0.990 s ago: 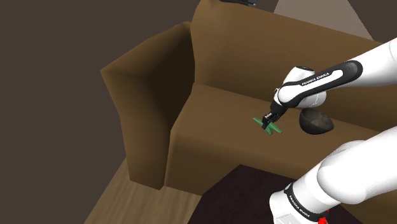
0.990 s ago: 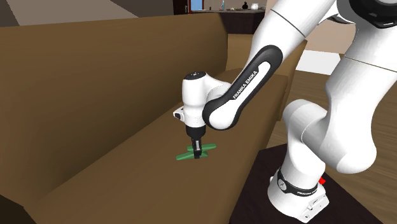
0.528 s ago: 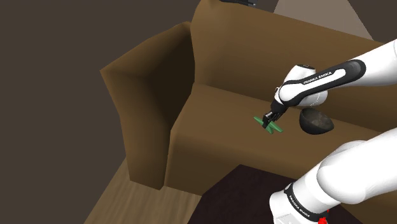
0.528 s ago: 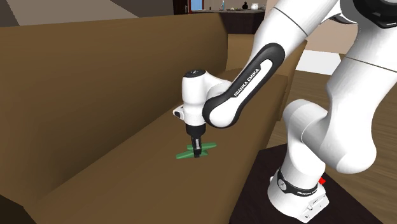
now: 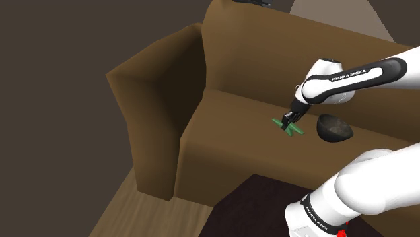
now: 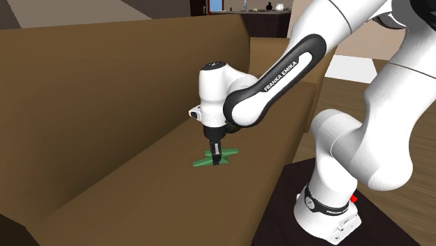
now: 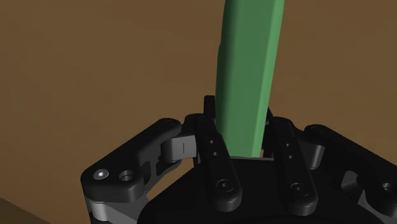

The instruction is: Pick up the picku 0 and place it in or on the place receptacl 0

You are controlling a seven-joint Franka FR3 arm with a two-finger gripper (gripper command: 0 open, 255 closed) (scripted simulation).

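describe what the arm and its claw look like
The arm is white, built of rounded tubular links with black joint sections; one black band carries white FRANKA EMIKA lettering. A small red mark sits near its base. The claw is mostly black, with two slim fingers dotted with round screw holes.

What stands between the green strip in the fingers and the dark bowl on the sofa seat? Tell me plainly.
Nothing visible does. The gripper is shut on the green strip. In the shoulder view, just a bare stretch of the brown sofa seat lies between the strip and the dark bowl to its right.
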